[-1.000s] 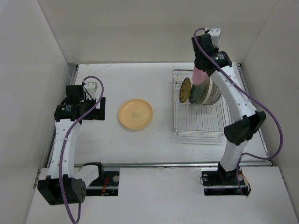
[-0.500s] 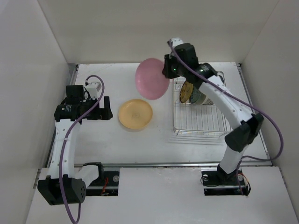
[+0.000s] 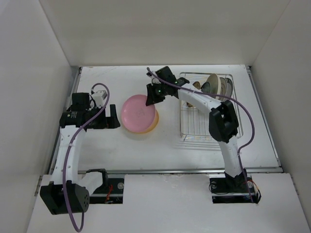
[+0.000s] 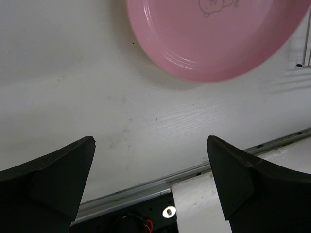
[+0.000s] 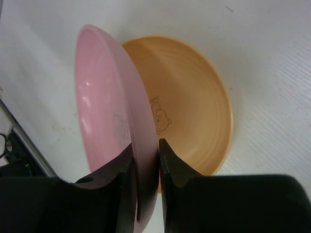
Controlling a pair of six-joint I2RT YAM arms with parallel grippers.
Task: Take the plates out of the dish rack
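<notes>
My right gripper [image 3: 154, 97] is shut on the rim of the large pink plate [image 3: 138, 112], holding it just over the cream-yellow plate [image 3: 151, 127] that lies flat on the table. In the right wrist view the pink plate [image 5: 104, 126] stands on edge between my fingers, with the yellow plate [image 5: 189, 116] behind it. The pink plate also shows in the left wrist view [image 4: 214, 34]. My left gripper [image 3: 115, 116] is open and empty, left of the plates. The dish rack [image 3: 206, 114] stands at the right with the remaining plates [image 3: 216, 86] upright at its far end.
White walls close in the table on the left, back and right. A metal rail [image 3: 160, 171] runs along the table's near edge. The right arm stretches leftward over the rack from the table's near edge.
My right gripper has carried the pink plate out of the rack, leftward and down, until it is over the yellow plate. My left gripper has shifted slightly right.
</notes>
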